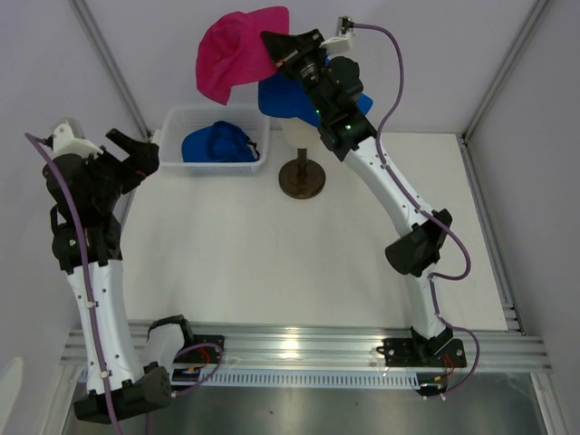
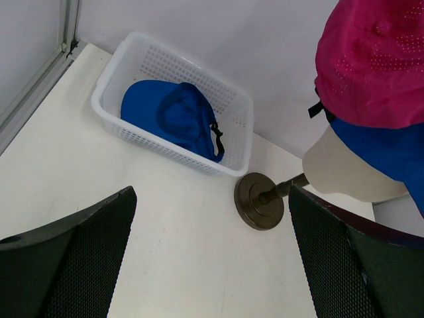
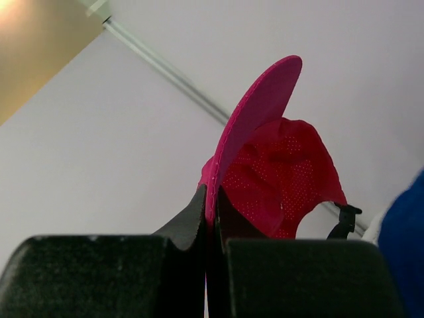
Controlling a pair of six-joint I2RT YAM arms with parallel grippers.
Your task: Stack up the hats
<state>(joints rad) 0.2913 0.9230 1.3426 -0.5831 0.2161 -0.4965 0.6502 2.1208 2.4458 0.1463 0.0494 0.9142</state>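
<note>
My right gripper (image 1: 276, 47) is shut on the brim of the magenta pink hat (image 1: 234, 54), holding it in the air above the mannequin head at the back. The wrist view shows the pink hat (image 3: 278, 165) pinched at the brim edge between the fingers (image 3: 192, 218). A blue hat (image 1: 281, 100) sits on the cream mannequin head (image 2: 344, 173), just under the pink hat (image 2: 374, 63). A second blue hat (image 1: 217, 143) lies in the white basket (image 1: 172, 122). My left gripper (image 1: 136, 149) stands open at the left, apart from everything.
The mannequin's dark round stand (image 1: 302, 178) rests on the table right of the basket (image 2: 242, 106). White walls with metal rails close in the table at the back and sides.
</note>
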